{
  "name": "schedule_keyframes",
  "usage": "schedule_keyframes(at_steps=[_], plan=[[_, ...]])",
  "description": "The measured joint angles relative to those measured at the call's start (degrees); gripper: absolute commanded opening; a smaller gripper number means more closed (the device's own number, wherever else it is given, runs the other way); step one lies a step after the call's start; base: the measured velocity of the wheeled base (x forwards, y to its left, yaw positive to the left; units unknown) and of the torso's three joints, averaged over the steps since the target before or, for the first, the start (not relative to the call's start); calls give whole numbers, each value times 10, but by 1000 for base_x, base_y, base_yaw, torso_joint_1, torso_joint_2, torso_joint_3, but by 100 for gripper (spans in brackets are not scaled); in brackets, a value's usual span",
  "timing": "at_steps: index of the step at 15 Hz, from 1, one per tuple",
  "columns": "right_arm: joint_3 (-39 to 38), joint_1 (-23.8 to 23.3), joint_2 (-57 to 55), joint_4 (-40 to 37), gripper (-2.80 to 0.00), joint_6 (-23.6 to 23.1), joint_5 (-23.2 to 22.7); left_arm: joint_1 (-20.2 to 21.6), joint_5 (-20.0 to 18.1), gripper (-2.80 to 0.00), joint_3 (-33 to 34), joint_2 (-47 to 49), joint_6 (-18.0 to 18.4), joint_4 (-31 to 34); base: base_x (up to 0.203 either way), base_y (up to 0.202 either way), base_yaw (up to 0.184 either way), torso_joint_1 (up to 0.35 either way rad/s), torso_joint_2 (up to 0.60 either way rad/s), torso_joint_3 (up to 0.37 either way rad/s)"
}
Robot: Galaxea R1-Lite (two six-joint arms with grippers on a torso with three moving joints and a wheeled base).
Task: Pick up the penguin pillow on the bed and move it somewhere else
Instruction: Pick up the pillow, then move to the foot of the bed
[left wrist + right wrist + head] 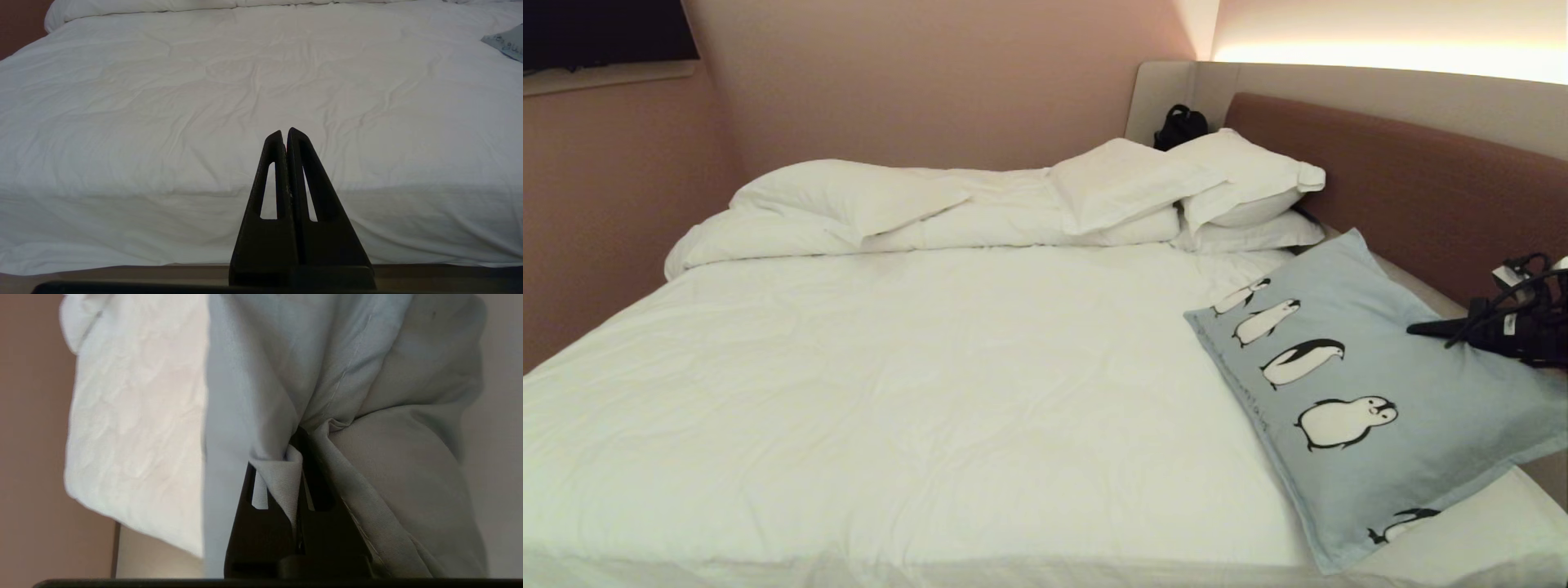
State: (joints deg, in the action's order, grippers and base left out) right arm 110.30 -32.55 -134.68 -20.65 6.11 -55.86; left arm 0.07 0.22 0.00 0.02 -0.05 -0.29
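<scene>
The pale blue-grey penguin pillow [1405, 392] lies at the right side of the bed [890, 367], its right edge raised toward the headboard. My right gripper [1419, 329] reaches in from the right and is shut on that edge. In the right wrist view a fold of the pillow's fabric [282, 477] is pinched between the fingers of the right gripper [298, 443]. My left gripper [286, 132] is shut on nothing, low in front of the bed's near side [245, 81]. A corner of the pillow [506, 43] shows there.
Plain white pillows [1143, 184] and a bunched white duvet [849, 204] are stacked along the bed's far side. A black bag [1180, 124] sits in the back corner. The brown headboard [1405, 180] runs along the right, and a wall [605, 204] closes the left.
</scene>
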Motion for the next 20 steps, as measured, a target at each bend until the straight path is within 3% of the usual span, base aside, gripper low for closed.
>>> schedule_keyframes(at_steps=[7, 13, 20], plan=[[-1, 0, 109, -58, -280, 3, -44, 0, 0, -280, 0, 0, 0, 0, 0, 0, 0, 0, 0, 0], [-2, -1, 196, -96, -280, 19, -45, 0, 0, -280, 0, 0, 0, 0, 0, 0, 0, 0, 0, 0], [-8, 0, 269, -103, -280, 72, -41, 0, 0, -280, 0, 0, 0, 0, 0, 0, 0, 0, 0, 0]])
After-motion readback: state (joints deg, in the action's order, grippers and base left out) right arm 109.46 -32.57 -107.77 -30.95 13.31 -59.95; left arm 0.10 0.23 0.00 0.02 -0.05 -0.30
